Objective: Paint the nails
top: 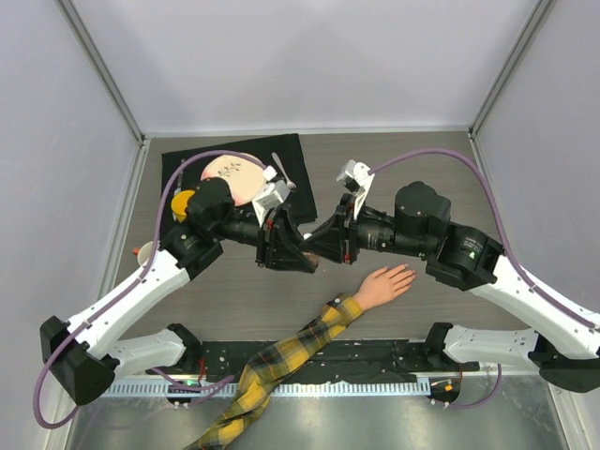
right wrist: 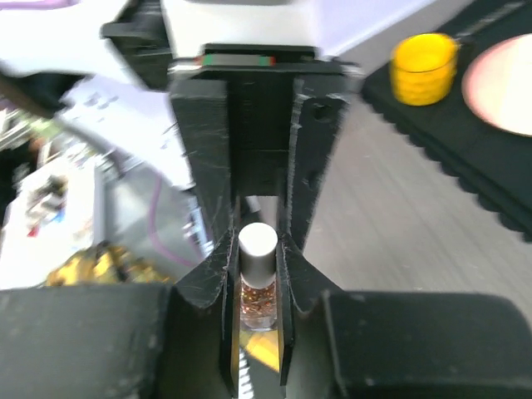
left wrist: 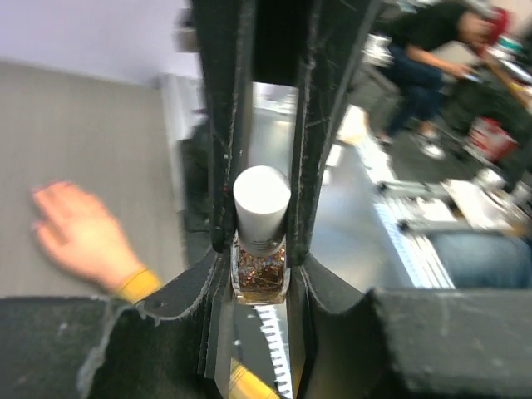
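A small nail polish bottle [left wrist: 260, 270] with glittery copper contents and a white cap [left wrist: 261, 206] hangs above the table between both grippers. My left gripper [top: 302, 259] is shut on its glass body. My right gripper [top: 325, 246] is shut on it from the other side, its fingers along the cap [right wrist: 258, 241] and body [right wrist: 258, 301]. In the top view the bottle is partly hidden by the fingers. The pale mannequin hand [top: 384, 284] lies flat to the right of the grippers, on an arm in a yellow plaid sleeve [top: 291, 352]. It also shows in the left wrist view [left wrist: 79, 233]. Its nails are too small to make out.
A black mat [top: 187, 164] at the back left holds a pink plate [top: 234, 178], a yellow cup [top: 183, 204] and a white utensil [top: 282, 170]. The cup [right wrist: 424, 65] and plate [right wrist: 507, 83] also show in the right wrist view. Grey walls enclose the table.
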